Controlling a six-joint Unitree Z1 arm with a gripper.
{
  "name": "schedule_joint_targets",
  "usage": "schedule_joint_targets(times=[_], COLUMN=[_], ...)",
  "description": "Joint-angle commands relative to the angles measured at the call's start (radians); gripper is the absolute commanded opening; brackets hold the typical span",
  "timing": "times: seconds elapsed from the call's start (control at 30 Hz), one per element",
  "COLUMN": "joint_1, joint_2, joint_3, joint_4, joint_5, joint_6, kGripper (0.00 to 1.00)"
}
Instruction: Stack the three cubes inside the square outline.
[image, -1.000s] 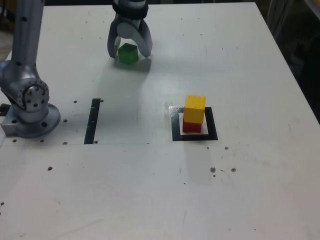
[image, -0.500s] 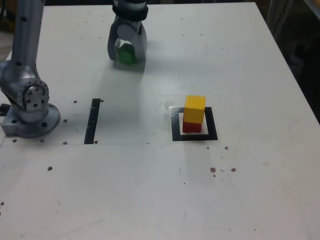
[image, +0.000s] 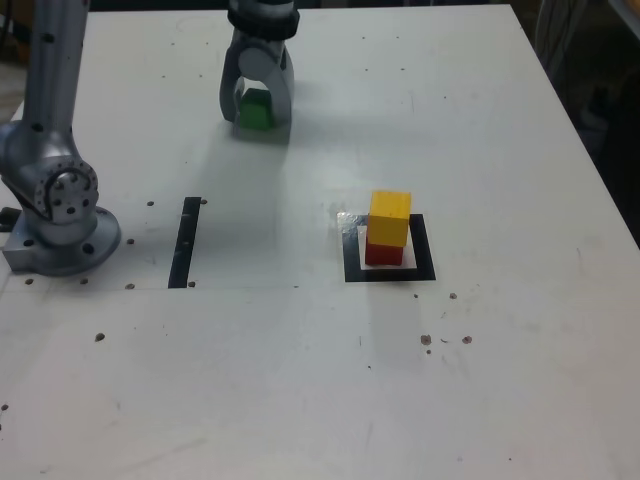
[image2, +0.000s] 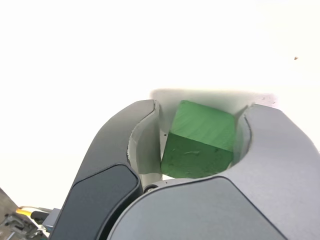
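Near the table (image: 300, 380) middle I see the yellow cube (image: 390, 217) on the red cube (image: 384, 253) inside the outline (image: 423, 250); toward the far edge my gripper (image: 256, 112) pinches the green cube (image: 256, 110).

Robotics lab: arm base (image: 62, 225) bolted to white table (image: 480, 380), black tape marks (image: 184, 242).

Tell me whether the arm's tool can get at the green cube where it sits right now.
Yes, it looks so. The tool already straddles the green cube, with a finger close on each side in the wrist view. Nothing else stands nearby; the yellow cube sits apart in the square outline.
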Motion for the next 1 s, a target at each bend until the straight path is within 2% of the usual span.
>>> schedule_joint_targets(times=[0.0,0.17,0.37,0.53,0.83,0.97], joint_1=[-0.004,-0.012,-0.065,-0.209,-0.501,-0.599], joint_2=[-0.018,-0.106,-0.178,-0.199,-0.205,-0.194], joint_3=[-0.01,-0.057,-0.158,-0.218,-0.39,-0.46], joint_4=[0.01,0.068,0.203,0.299,0.446,0.503], joint_5=[-0.002,0.007,0.006,-0.004,-0.053,-0.057], joint_6=[-0.004,-0.02,-0.049,-0.129,-0.336,-0.415], kGripper=[0.29,0.26,0.24,0.24,0.24,0.24])
